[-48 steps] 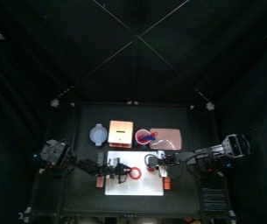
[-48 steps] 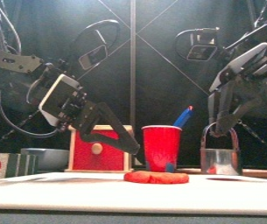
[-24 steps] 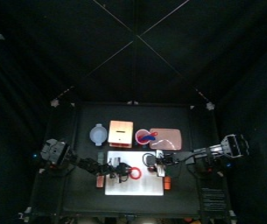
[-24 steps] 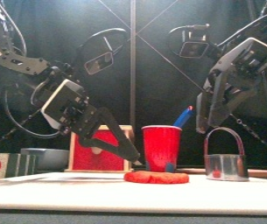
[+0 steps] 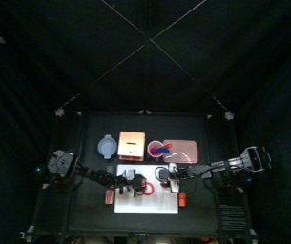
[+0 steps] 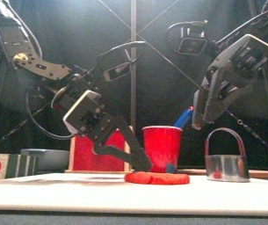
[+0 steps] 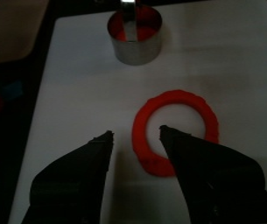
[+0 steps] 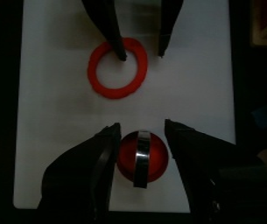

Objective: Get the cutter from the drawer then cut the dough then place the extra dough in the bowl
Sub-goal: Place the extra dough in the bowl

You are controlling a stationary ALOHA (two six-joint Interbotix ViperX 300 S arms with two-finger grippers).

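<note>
Black curtains ring the tabletop, where a white cutting board (image 5: 135,202) lies at the front. On it the red dough ring (image 6: 157,177) lies flat. Near it, but apart, stands the metal cutter (image 6: 221,165) with a red dough disc (image 8: 154,163) inside (its flat metal handle upright). The left gripper (image 7: 136,133) is low over the ring, jaws spread wide and empty, straddling one side of it. The right gripper (image 8: 140,128) hangs above the cutter, clear of it, jaws open and holding nothing. Behind the board are a red cup (image 6: 163,149), the wooden box (image 5: 135,145) and the blue-grey bowl (image 5: 106,146).
</note>
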